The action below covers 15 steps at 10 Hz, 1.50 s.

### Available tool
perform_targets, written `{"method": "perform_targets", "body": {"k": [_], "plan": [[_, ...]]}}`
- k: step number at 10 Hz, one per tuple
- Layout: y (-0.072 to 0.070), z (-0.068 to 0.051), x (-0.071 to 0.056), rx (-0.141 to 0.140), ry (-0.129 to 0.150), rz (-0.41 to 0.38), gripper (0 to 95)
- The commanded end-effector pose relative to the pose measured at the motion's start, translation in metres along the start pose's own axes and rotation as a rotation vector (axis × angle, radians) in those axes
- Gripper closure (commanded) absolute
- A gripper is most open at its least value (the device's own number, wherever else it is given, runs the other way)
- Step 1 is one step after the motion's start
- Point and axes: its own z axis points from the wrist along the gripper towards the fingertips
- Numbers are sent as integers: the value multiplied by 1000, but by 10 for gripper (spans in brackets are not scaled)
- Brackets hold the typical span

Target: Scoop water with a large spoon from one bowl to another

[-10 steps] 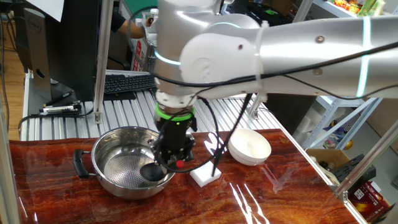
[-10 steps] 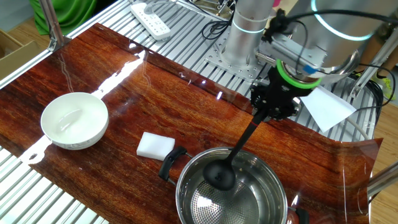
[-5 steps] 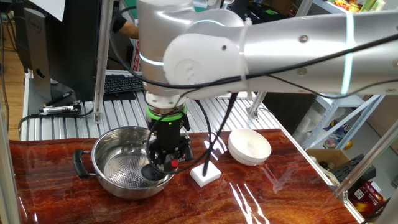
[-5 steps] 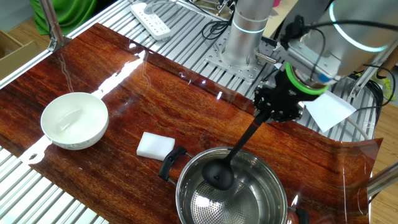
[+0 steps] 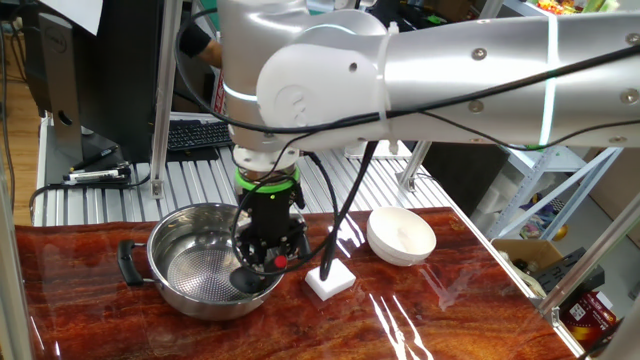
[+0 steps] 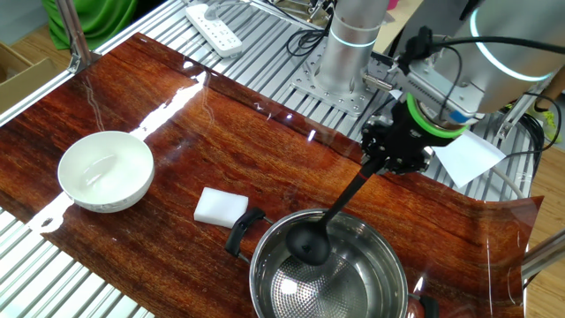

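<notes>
The steel pot (image 5: 172,238) (image 6: 265,258) with black side handles stands on the wood-grain mat. The black ladle's round cup (image 5: 245,281) (image 6: 307,249) sits low inside the pot, near its wall. Its thin handle (image 6: 350,198) slants up to my gripper (image 5: 268,252) (image 6: 381,162), which is shut on the handle's upper end, above the pot's rim. The white bowl (image 5: 402,236) (image 6: 106,170) stands apart from the pot on the same mat. Whether there is water in either vessel I cannot tell.
A white rectangular block (image 5: 330,281) (image 6: 221,206) lies between pot and bowl. The arm's base (image 6: 351,53) rises behind the mat on the slatted metal table. A keyboard (image 5: 205,133), a power strip (image 6: 214,28) and a white paper sheet (image 6: 466,152) lie beyond.
The arm's wrist has barely moved, and the ladle's cup is in nearly the same place inside the pot. The grip on the handle is unchanged.
</notes>
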Motion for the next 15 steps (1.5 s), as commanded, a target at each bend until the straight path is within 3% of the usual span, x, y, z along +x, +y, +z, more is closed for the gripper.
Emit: {"method": "perform_targets", "body": {"k": [1,3,5,6,10,12,15], "plan": [[0,-1,1,8,10,25,950],[3,-2,3,10,31,48,950],[10,2,5,20,32,69,950],[12,6,3,19,34,77,950],[13,8,1,-5,84,93,950],[16,10,-4,7,98,99,950],[18,10,-15,26,96,108,950]]}}
